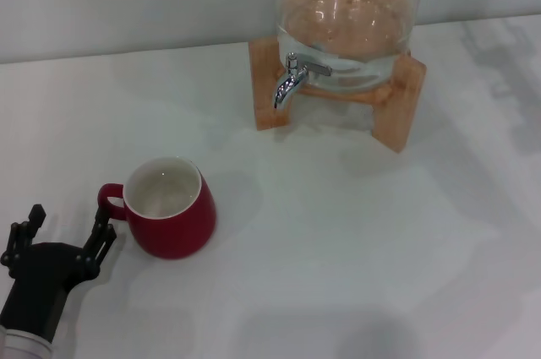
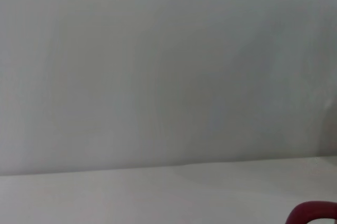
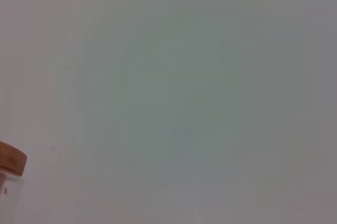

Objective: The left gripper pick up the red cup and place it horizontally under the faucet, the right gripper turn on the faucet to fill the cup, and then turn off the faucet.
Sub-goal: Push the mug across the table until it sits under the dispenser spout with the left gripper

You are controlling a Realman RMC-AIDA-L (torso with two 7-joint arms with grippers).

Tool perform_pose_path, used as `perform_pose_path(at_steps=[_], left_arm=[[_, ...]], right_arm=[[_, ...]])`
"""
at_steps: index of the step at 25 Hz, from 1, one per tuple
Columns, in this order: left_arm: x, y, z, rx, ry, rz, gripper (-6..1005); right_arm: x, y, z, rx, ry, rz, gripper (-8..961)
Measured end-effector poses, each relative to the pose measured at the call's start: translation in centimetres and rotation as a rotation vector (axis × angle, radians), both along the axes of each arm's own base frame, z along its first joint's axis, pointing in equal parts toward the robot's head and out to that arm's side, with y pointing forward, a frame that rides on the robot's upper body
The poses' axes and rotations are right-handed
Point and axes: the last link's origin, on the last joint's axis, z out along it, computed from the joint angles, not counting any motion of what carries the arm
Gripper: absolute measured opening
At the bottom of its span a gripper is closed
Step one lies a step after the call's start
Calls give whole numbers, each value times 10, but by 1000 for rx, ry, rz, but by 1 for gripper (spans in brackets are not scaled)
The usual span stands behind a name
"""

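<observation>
My left claw [image 1: 63, 236], spread open and empty, sits beside the cup [image 1: 169, 207] handle near the counter's [image 1: 355, 241] front-left corner; the faucet [image 1: 292, 80] is untouched and nothing is done.

red cup [image 1: 173, 224]: glossy red, off-white inside
faucet [image 1: 292, 78]: shiny chrome
left gripper [image 1: 63, 236]: black
wooden stand [image 1: 397, 114]: light tan
table [image 1: 355, 232]: white

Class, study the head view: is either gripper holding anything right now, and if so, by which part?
Nothing is held. The left gripper sits open beside the red cup, one finger near its handle, not closed on it. The right gripper is out of view.
</observation>
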Motion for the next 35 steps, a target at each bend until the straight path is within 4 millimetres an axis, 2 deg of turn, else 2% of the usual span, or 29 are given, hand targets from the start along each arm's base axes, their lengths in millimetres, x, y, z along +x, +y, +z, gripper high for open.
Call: perform_pose_path(at_steps=[21,35], left_arm=[[-1,20,0,-40,73,-14,856],[6,32,-6,-79,84,-28,837]], right_arm=[[-1,-5,-3,2,0,18,700],[-1,-9,-4,5,3,32,698]])
